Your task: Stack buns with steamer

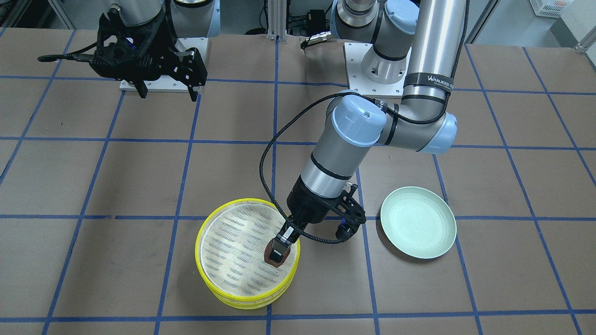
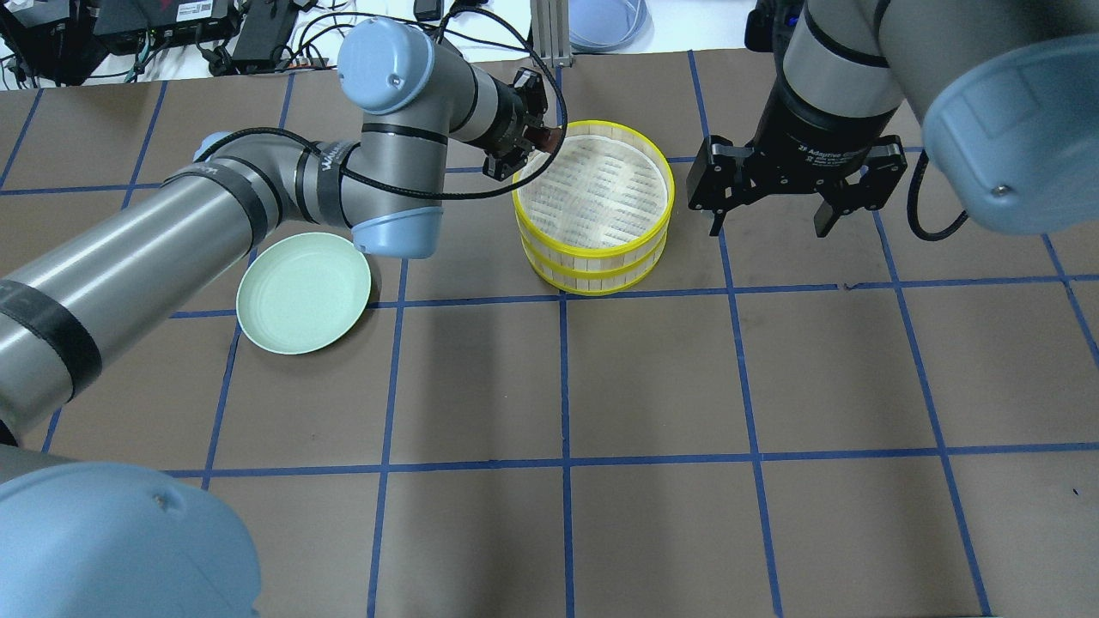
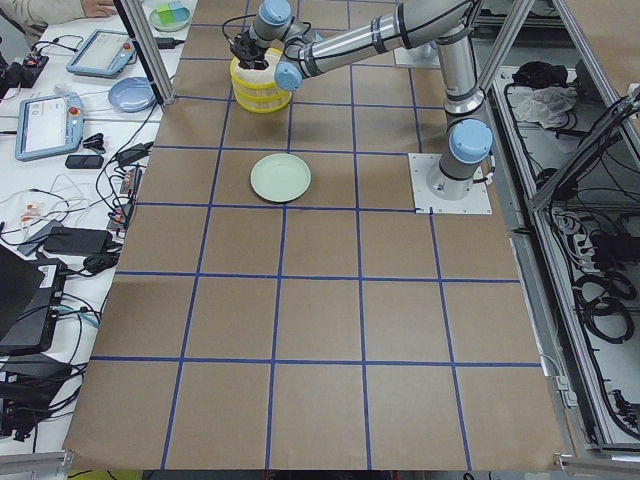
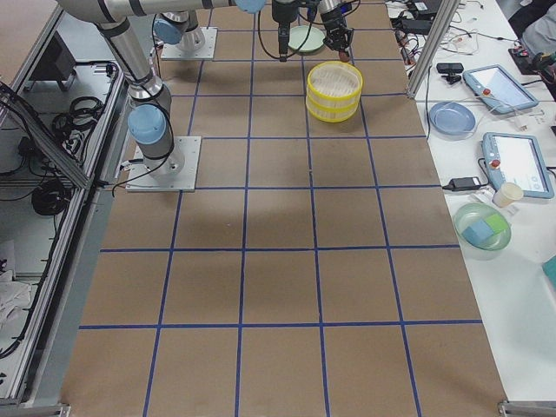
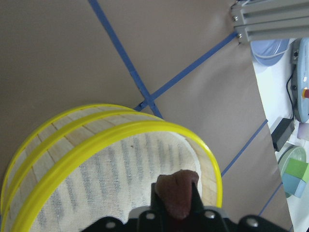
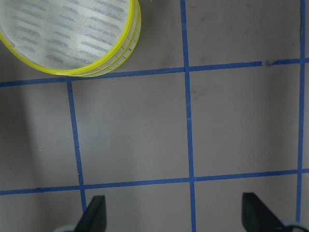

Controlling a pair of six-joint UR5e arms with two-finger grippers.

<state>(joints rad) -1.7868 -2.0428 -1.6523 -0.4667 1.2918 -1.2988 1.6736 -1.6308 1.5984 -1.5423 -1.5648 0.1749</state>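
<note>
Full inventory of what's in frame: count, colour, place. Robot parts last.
steamer trays: two, yellow rims, white grey-dashed liners, stacked mid-table; lower tray's inside hidden.
brown bun: one, reddish-brown, in the left hand, just inside the top tray's rim.
plate: one, pale green, empty, on the table to the robot's left of the stack.
table: one, brown, blue tape grid.
teach pendants: two, grey-blue, side bench.
bowls: two, one blue, one green, side bench.
left hand: one, black, shut on the brown bun.
right hand: one, black, open, empty, above the table to the stack's right.
</note>
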